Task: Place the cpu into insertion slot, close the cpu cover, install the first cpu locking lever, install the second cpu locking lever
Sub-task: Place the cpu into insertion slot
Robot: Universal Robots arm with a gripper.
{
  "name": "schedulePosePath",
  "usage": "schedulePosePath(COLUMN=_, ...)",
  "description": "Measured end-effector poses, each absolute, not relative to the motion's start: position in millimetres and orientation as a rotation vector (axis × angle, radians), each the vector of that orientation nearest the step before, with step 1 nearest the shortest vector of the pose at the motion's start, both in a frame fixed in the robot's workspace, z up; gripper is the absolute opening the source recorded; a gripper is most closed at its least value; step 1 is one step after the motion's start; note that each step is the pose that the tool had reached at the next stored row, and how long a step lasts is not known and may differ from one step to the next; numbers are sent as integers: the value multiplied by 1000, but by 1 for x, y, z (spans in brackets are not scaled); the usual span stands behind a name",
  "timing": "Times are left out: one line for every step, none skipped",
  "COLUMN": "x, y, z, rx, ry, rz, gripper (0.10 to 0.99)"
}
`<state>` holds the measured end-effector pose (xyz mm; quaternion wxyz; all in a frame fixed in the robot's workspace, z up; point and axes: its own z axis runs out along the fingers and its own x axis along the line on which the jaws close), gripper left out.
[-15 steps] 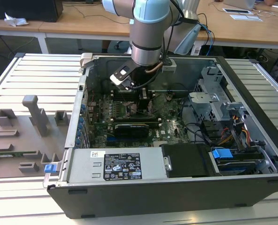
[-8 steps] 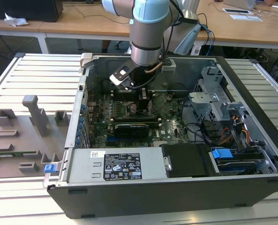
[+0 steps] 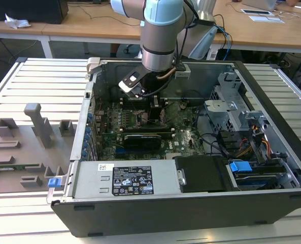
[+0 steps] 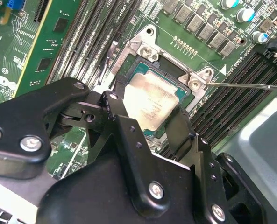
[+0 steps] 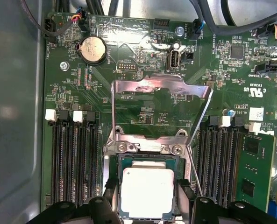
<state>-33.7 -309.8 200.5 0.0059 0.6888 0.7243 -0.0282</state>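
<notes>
The cpu (image 5: pixel 147 198), silvery with a thin green rim, lies within the frame of the insertion slot (image 5: pixel 147 158) on the green motherboard. My gripper (image 5: pixel 147 189) straddles it, open, one black finger (image 5: pixel 111 196) just clear of each of two opposite edges. The second wrist view shows the same scene: gripper (image 4: pixel 147 111), cpu (image 4: pixel 152 100), slot (image 4: pixel 168 63). The cpu cover (image 5: pixel 161 86) stands raised on its hinge behind the slot. A thin wire locking lever (image 5: pixel 194 175) sticks out beside the slot, and it appears as a long rod (image 4: pixel 250 85). In the exterior view the gripper (image 3: pixel 149 104) reaches down into the open computer case.
Long black memory slots (image 5: pixel 75 158) flank the socket on both sides, with a green card (image 5: pixel 255 172) beyond one bank. Cables and a metal drive cage (image 3: pixel 226 109) fill the exterior view's right of the case (image 3: pixel 191 203). Grey fixtures (image 3: pixel 38 124) stand on the slatted table.
</notes>
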Motion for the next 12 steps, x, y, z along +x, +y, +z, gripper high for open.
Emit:
schedulePosePath(x=-34, y=-310, z=204, rx=2156, ry=2267, rz=-88, gripper=612)
schedulePosePath(x=-34, y=-310, z=206, rx=2156, ry=2267, rz=-88, gripper=612)
schedulePosePath(x=-34, y=-310, z=209, rx=2156, ry=2267, rz=-88, gripper=612)
schedulePosePath(x=-34, y=-310, z=212, rx=2156, ry=2267, rz=-88, gripper=612)
schedulePosePath(x=-34, y=-310, z=216, rx=2156, ry=2267, rz=-88, gripper=612)
schedulePosePath(x=-34, y=-310, z=219, rx=2156, ry=2267, rz=-88, gripper=612)
schedulePosePath(x=-34, y=-310, z=221, rx=2156, ry=2267, rz=-88, gripper=592)
schedulePosePath(x=-34, y=-310, z=223, rx=2156, ry=2267, rz=-88, gripper=529)
schedulePosePath(x=-34, y=-310, z=225, rx=2156, ry=2267, rz=-88, gripper=467)
schedulePosePath(x=-34, y=-310, z=227, rx=2156, ry=2267, rz=-88, gripper=404)
schedulePosePath(x=-34, y=-310, z=229, rx=2156, ry=2267, rz=-88, gripper=345)
schedulePosePath(x=-34, y=-310, z=232, rx=2156, ry=2267, rz=-88, gripper=286)
